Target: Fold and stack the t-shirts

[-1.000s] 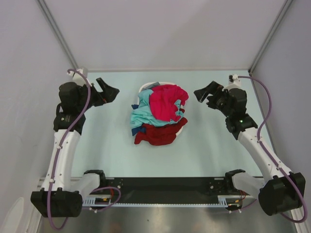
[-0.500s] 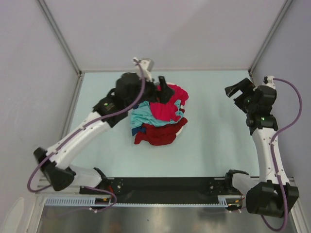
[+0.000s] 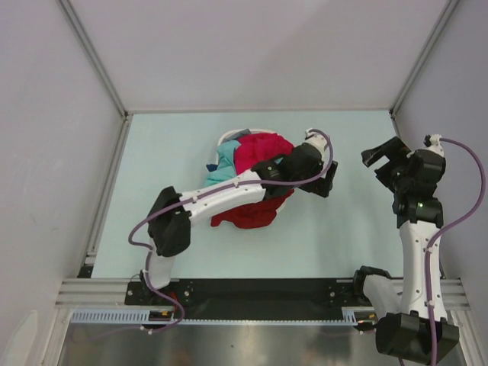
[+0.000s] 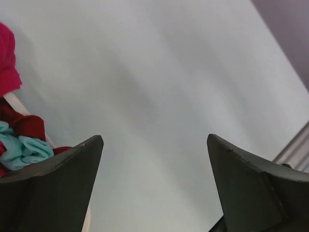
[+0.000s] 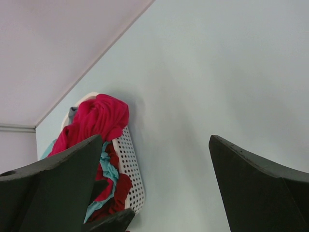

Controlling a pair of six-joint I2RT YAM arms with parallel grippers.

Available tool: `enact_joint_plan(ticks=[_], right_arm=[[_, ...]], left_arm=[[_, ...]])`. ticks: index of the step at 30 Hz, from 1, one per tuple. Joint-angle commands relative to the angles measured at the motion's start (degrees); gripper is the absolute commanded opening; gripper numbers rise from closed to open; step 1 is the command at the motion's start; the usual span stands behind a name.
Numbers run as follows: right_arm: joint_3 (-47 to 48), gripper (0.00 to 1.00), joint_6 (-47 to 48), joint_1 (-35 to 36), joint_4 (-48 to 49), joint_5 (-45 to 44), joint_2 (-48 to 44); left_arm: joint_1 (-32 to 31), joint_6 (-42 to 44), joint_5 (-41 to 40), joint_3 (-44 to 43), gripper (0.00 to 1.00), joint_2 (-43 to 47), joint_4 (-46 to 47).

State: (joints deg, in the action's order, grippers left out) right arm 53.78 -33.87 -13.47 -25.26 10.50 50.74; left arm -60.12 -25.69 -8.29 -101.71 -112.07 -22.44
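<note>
The t-shirts lie heaped in a small white basket (image 3: pixel 229 137) mid-table: crimson-pink (image 3: pixel 259 149) on top, light teal (image 3: pixel 223 164) at the left, dark maroon (image 3: pixel 248 216) spilling over the front, a bit of dark blue (image 3: pixel 211 167). My left arm reaches across the heap, and its gripper (image 3: pixel 329 178) hangs open just right of the basket, holding nothing. The left wrist view has bare table between the open left gripper (image 4: pixel 154 140) fingers, with teal cloth (image 4: pixel 21 150) at the left edge. My right gripper (image 3: pixel 379 152) stands open further right, facing the pink shirt (image 5: pixel 99 118) and the perforated basket wall (image 5: pixel 130 164).
Grey walls with metal posts enclose the pale green table (image 3: pixel 351 221) at the back and both sides. A black rail (image 3: pixel 259 291) carrying the arm bases runs along the near edge.
My left arm has swung from the far left over the back of the heap to its right side. The right arm has drawn back toward the right wall. Both grippers stay open.
</note>
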Motion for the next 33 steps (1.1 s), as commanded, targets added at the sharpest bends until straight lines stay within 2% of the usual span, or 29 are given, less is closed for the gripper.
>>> enact_joint_plan(ticks=[1, 2, 3, 6, 10, 16, 19, 21, 23, 25, 30, 33], right_arm=[[1.3, 1.00, 2.6, -0.3, -2.9, -3.6, -2.4], [1.5, 1.00, 2.5, -0.4, -3.0, -3.7, -2.3], [2.3, 1.00, 2.4, -0.4, -3.5, -3.6, -1.9], [4.7, 1.00, 2.2, -0.5, -5.2, -4.1, -0.7], [5.5, 1.00, 1.8, -0.5, -4.6, -2.2, 0.5], [3.9, 1.00, 1.7, -0.5, -3.8, -0.2, 1.6], [2.6, 1.00, 0.8, -0.5, -1.3, 1.8, 1.8], [0.3, 1.00, -0.5, 0.1, 2.3, 6.1, 2.6], [-1.5, 1.00, -1.0, 3.2, 4.3, 8.3, 3.2], [-1.8, 0.99, 0.1, 6.4, 5.4, 6.9, 4.4], [-0.7, 1.00, 1.4, 17.4, 5.0, -2.3, 7.2], [-0.7, 1.00, -1.2, 17.8, 6.0, -2.9, 9.0]], left_arm=[[0.0, -2.3, -6.9, -4.1, 0.88, -3.9, -4.0], [0.1, -0.9, -6.2, -5.0, 0.81, -6.3, -3.9], [0.1, -0.2, -6.2, -5.9, 0.80, -7.4, -4.1], [0.3, -0.6, -7.5, -10.0, 0.80, -10.6, -6.7], [1.6, -3.7, -6.6, -8.4, 0.80, -12.6, -6.3], [6.7, -5.4, -6.7, -11.7, 0.74, -17.9, -7.3], [8.4, -5.9, -6.6, -9.6, 0.74, -17.5, -7.8], [9.3, -6.2, -7.6, -7.1, 0.74, -15.7, -7.5], [9.9, -5.9, -8.2, -4.0, 0.74, -14.2, -7.2], [10.8, -6.3, -8.9, -1.8, 0.74, -13.3, -7.2], [12.6, -5.4, -8.1, 2.0, 0.73, -11.2, -6.2], [12.9, -4.3, -8.1, 5.5, 0.73, -9.9, -5.6]])
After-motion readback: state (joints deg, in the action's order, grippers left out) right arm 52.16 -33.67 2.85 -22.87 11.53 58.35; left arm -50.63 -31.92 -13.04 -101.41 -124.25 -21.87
